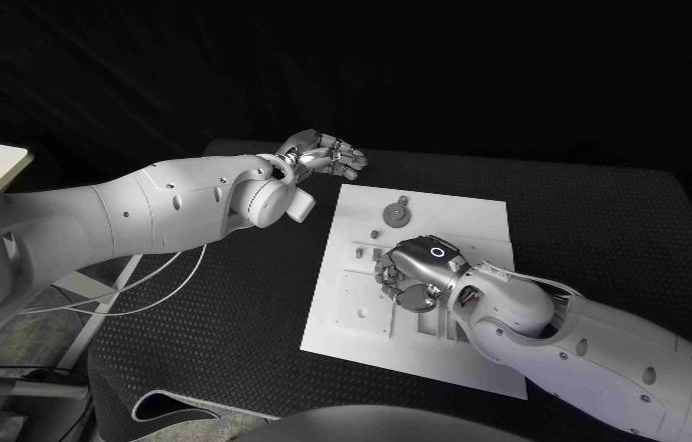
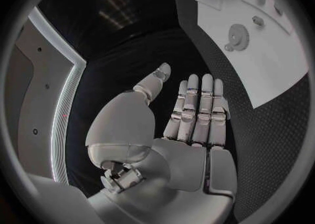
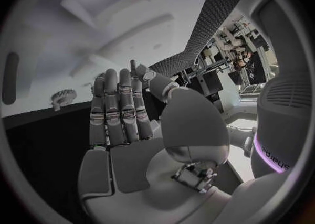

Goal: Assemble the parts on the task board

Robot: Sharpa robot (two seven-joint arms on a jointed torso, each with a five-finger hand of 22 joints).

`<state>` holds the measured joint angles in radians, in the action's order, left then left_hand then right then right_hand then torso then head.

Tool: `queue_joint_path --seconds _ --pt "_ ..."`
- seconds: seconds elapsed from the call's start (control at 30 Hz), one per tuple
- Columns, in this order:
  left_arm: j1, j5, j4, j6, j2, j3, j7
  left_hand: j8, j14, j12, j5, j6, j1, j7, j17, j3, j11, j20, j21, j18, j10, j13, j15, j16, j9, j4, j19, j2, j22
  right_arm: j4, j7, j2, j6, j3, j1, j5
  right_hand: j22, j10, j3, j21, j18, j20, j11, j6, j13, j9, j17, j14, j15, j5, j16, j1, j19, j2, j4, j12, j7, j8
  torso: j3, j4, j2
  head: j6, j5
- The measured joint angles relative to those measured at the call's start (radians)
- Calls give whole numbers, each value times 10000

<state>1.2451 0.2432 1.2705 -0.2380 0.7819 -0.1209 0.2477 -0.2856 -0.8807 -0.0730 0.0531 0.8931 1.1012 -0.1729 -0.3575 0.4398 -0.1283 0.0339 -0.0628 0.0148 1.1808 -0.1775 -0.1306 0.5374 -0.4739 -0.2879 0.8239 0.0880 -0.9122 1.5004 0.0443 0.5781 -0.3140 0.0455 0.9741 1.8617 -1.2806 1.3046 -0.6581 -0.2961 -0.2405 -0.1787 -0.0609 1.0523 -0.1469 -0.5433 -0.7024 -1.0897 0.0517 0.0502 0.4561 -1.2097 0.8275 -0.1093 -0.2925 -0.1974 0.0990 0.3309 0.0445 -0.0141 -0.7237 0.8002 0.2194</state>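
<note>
My left hand [image 1: 320, 152] hangs over the bare black worktop [image 1: 245, 292], just off the far left corner of the task board [image 1: 476, 217]. Its fingers are straight and apart, and it has hold of nothing. It takes no part in the step in hand.

The board lies in the middle of the worktop, white, with its long sides running away from me. A small grey gear [image 1: 397, 208] lies free on the far half, apart from both hands. In the left wrist view the same gear [image 2: 238, 36] sits flat on the plate with open board all round it.

My right hand [image 1: 414, 272] is held above the middle of the board, fingers bent onto a round grey part [image 1: 417, 297]. I judge this to be the lead-up to the seating of that part. How firmly I grip it I cannot tell, since the hand covers the contact.

The next move calls for a straight, square push, then a clean lift clear.

Room: the board's left edge is near my right hand, with open worktop beyond it. The near right corner lies under my right forearm. The far half is open for a reach to the gear.
</note>
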Motion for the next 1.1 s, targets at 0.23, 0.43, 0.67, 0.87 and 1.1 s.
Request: queue_joint_path --seconds 0.23,0.43,0.67,0.87,1.1 --pt "4 0 13 -8 -1 1 0 0 0 0 0 0 0 0 -9 0 0 0 0 0 0 0 0 0 0 0 0 0 11 -36 -9 -32 -9 0 -19 34 0 0 0 0 0 0 0 0 1 1 -10 0 0 0 0 0 0 0 0 0 0 0 -11 -1 8 74 144" --pt "6 -1 19 -10 -1 1 0 0 0 0 0 0 0 0 -15 0 0 0 0 0 0 -1 0 0 -1 0 0 0 20 -99 -14 -78 -9 3 -47 64 1 0 0 0 1 0 0 0 -7 2 -10 0 0 0 0 0 0 0 0 0 0 0 -9 3 8 106 184" --pt "8 -1 29 -13 0 1 -3 0 0 0 0 0 0 0 -18 0 0 0 0 -1 0 4 0 0 -1 0 0 0 20 -200 -18 -144 -8 18 -109 89 -8 0 0 0 0 0 0 -1 -7 -9 -18 0 0 0 0 0 0 0 0 0 1 -1 -5 9 8 140 218" --pt "9 -1 50 -15 -4 1 -3 0 0 0 0 0 0 0 -28 0 0 0 0 -1 0 7 0 0 8 0 0 0 30 -297 -24 -191 -7 47 -143 111 -8 0 0 0 0 0 0 -1 -6 -9 -17 0 0 0 0 0 0 0 0 0 1 -1 0 10 9 178 262" --pt "10 -1 51 -15 -4 1 -4 0 0 0 0 0 0 0 -27 0 -36 0 0 0 -36 7 0 -39 7 0 0 0 39 -378 -26 -191 -4 54 -147 123 -7 0 0 0 0 0 0 -1 -15 -7 -27 0 0 0 0 0 0 0 0 0 1 -1 2 12 11 231 327"
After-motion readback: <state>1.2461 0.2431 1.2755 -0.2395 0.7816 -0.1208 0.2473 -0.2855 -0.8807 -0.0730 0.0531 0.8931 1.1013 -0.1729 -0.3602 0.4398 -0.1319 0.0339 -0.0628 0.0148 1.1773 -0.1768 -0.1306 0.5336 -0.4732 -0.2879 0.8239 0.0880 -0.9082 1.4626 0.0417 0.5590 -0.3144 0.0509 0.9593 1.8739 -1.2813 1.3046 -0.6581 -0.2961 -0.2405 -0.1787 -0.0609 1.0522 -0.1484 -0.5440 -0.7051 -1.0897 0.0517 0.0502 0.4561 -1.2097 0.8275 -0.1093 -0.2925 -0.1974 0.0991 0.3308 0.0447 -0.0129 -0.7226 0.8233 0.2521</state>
